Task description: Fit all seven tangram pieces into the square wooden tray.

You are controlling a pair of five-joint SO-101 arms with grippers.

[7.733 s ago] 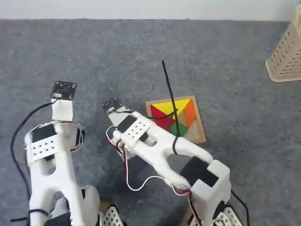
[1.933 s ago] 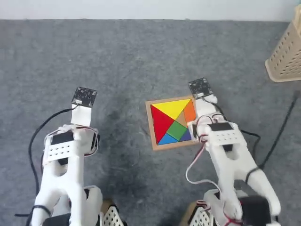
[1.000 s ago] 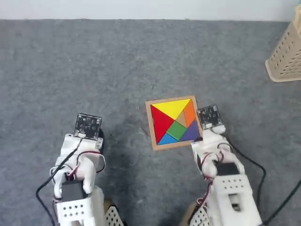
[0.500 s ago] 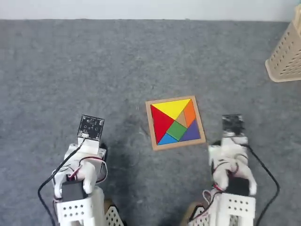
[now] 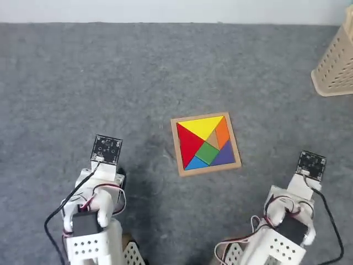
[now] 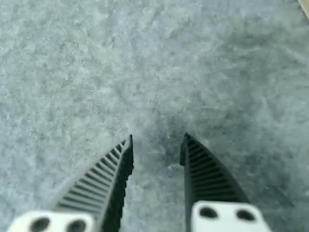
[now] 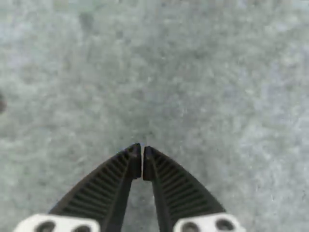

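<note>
We see the square wooden tray (image 5: 175,148) lying flat on the grey carpet (image 5: 110,72), approx. mid-table, turned a bit off square to the table edges. All seven pcs sit inside it, flush, edges touching. The yellow triangle (image 5: 202,127) is along the far side and the red triangle (image 5: 188,144) along the left side. The orange piece (image 5: 222,132) is at the far right corner, w/ the purple piece (image 5: 224,155) at the near right. The blue triangle (image 5: 197,162) runs along the near edge and the green square (image 5: 208,150) sits in the ctr. A small tan triangle (image 5: 213,139) is wedged btwn yellow, orange and green.

Both arms sit at the near edge of the table, well apart from the tray. The left arm (image 5: 94,193) is near-left of it and the right arm (image 5: 289,212) near-right.

In its wrist view the left gripper (image 6: 158,142) hangs over bare carpet. Its jaws are parted w/ a clear gap and nothing btwn them. The right gripper (image 7: 142,147) is also over bare carpet. Its jaws are clenched, tips touching, and it grasps nothing.

A beige perforated basket (image 5: 335,61) stands at the far right edge, well apart from tray and arms.
</note>
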